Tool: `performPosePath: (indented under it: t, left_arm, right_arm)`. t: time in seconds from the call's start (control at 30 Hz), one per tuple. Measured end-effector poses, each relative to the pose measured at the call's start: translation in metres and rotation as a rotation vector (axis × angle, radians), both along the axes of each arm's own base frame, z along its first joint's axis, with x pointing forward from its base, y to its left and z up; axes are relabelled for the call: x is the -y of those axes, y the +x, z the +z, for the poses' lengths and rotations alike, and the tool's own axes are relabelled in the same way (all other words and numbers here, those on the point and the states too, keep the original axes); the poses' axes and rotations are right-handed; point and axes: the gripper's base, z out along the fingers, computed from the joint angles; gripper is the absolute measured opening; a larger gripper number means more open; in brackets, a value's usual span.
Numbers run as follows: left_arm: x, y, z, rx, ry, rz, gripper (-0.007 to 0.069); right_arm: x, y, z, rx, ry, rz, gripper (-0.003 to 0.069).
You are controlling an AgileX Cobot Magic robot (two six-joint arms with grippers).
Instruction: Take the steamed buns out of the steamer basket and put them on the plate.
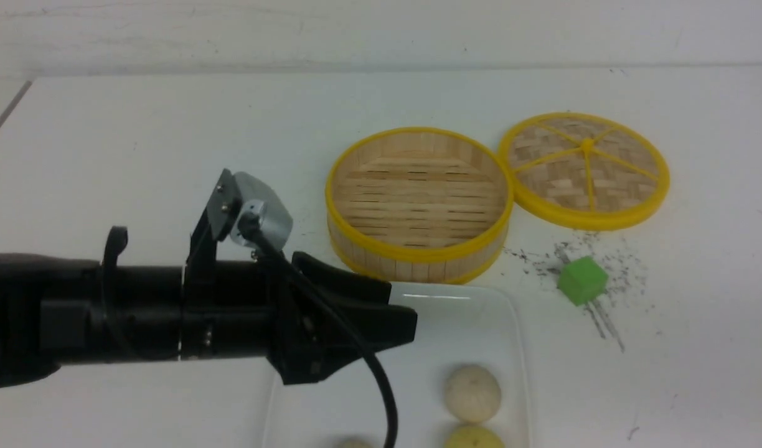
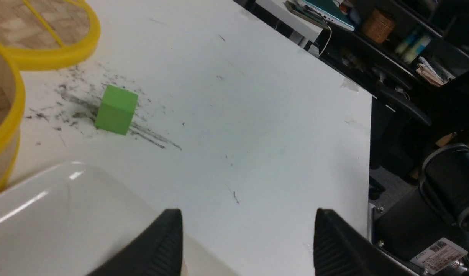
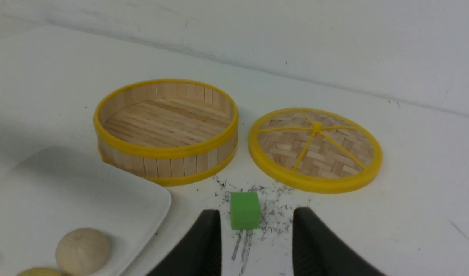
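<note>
- The steamed buns are on the plate: an off-white bun (image 1: pixel 472 393), round with a matt, faintly pleated skin, sits close to the plate's right edge
- A pale yellow bun (image 1: pixel 474 437) lies just beside it on the near side, cut off by the bottom of the front view; whether the two touch I cannot tell
- A third bun (image 1: pixel 354 443) shows only as a beige sliver further toward the plate's left
- The plate (image 1: pixel 480 311) is glossy white and rectangular, with rounded corners and a shallow raised rim that catches the light
- The steamer basket (image 1: pixel 418 202) stands just beyond the plate's far edge; it is round, with upright bamboo-slat walls, yellow rims and a slatted floor that holds nothing
- The lid (image 1: pixel 584 169), a flat woven disc with a yellow rim and yellow spokes, lies just beside the basket on its right
- A green cube (image 1: pixel 582 280) rests off the plate's far right corner, on a patch of dark scuff marks (image 1: pixel 599 317) on the matt white table (image 1: pixel 138 155)
- The left gripper (image 1: pixel 403 311) reaches over the plate's far left part, its ribbed black fingers (image 2: pixel 169 237) spread wide with nothing between them
- The right gripper (image 3: pixel 257 234) hangs above the table on the near side of the cube, its jaws apart and holding nothing
</note>
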Motion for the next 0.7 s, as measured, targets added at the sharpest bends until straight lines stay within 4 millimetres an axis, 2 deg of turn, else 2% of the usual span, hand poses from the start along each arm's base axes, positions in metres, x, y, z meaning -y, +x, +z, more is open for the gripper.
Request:
performPosePath:
  t: [0.27, 0.47, 0.5, 0.57, 0.67, 0.7]
  left_arm:
    - [0.001, 0.003, 0.01, 0.031, -0.011, -0.005, 0.0464]
    - [0.0, 0.008, 0.049, 0.192, -0.021, 0.037, 0.0464]
    - [-0.002, 0.007, 0.064, 0.252, -0.027, 0.056, 0.0463]
    - [-0.005, 0.004, 0.08, 0.321, -0.026, 0.093, 0.0463]
    - [-0.016, -0.001, 0.109, 0.446, 0.0, 0.23, 0.0461]
    - [-0.019, -0.001, 0.113, 0.466, 0.01, 0.269, 0.0459]
  right_arm:
    - [-0.001, 0.0, 0.0, 0.001, 0.011, 0.005, 0.0227]
    - [-0.009, 0.002, 0.017, 0.129, 0.157, 0.065, 0.0228]
    - [-0.011, 0.005, 0.024, 0.183, 0.199, 0.08, 0.023]
    - [-0.013, 0.007, 0.031, 0.241, 0.231, 0.091, 0.023]
    - [-0.015, 0.008, 0.044, 0.361, 0.289, 0.11, 0.0231]
    - [-0.015, 0.007, 0.046, 0.387, 0.301, 0.114, 0.0232]
